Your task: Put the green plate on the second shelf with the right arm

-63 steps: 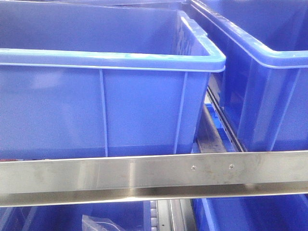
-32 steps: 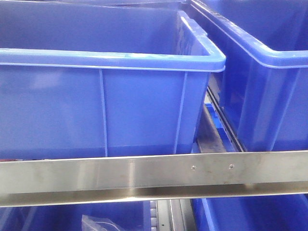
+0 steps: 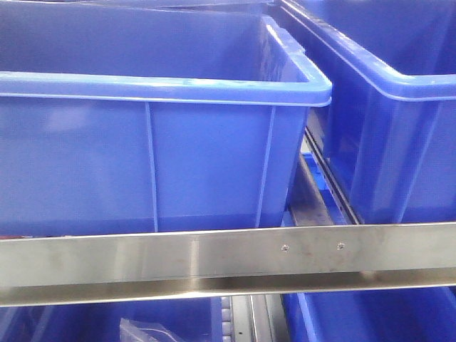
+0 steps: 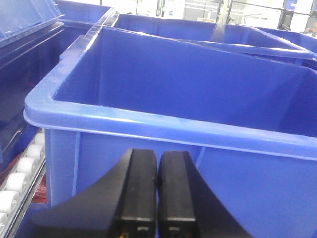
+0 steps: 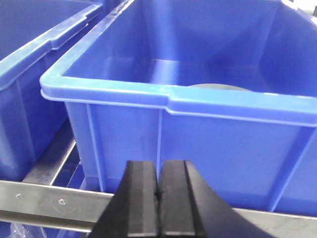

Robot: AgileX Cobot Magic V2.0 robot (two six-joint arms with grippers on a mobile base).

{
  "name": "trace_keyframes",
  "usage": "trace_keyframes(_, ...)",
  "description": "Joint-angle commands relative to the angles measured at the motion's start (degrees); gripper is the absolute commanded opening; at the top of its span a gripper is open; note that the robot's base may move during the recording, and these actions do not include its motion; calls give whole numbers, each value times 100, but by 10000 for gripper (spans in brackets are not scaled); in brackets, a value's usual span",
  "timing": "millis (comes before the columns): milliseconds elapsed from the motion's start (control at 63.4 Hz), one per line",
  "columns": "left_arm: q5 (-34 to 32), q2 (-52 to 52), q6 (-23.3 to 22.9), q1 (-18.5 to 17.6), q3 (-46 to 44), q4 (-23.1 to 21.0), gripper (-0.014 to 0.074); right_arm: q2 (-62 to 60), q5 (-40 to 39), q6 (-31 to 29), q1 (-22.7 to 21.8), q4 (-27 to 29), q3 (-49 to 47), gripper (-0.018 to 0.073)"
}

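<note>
**Both pincers closed and empty before the blue bins; plate only partly seen**

Right wrist view: the right gripper has its two black fingers pressed flat together, with no gap and nothing pinched between them. It stands in front of the near wall of a blue bin, apart from it, above a steel rail that crosses the bottom of the view. Inside that bin, just past the near rim, a thin pale grey-green arc shows on the floor: this appears to be the green plate. The rim hides nearly all of it, so its shape and exact resting position cannot be made out. A second blue bin stands to the left, cut off by the edge.

Left wrist view: the left gripper is likewise pressed together, holding nothing, in front of another blue bin. White rollers run along the lower left.

Front view: a bin and its neighbour sit side by side behind a steel shelf bar. Neither gripper nor the plate appears here. A crumpled clear bag below the bar is cut off by the frame.
</note>
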Motion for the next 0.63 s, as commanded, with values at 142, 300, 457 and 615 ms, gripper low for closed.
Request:
trace_keyframes(142, -501, -93, -19, -39, 234, -47, 130, 17, -557, -48, -4, -54, -103, 56)
trace_keyframes(300, -501, -93, -19, -39, 234, -47, 130, 17, -557, -48, -4, -54, -103, 56)
trace_keyframes(457, -501, -93, -19, -39, 234, -47, 130, 17, -557, -48, -4, -54, -103, 56)
trace_keyframes(615, -501, -93, -19, -39, 234, -47, 130, 17, -557, -48, -4, -54, -103, 56)
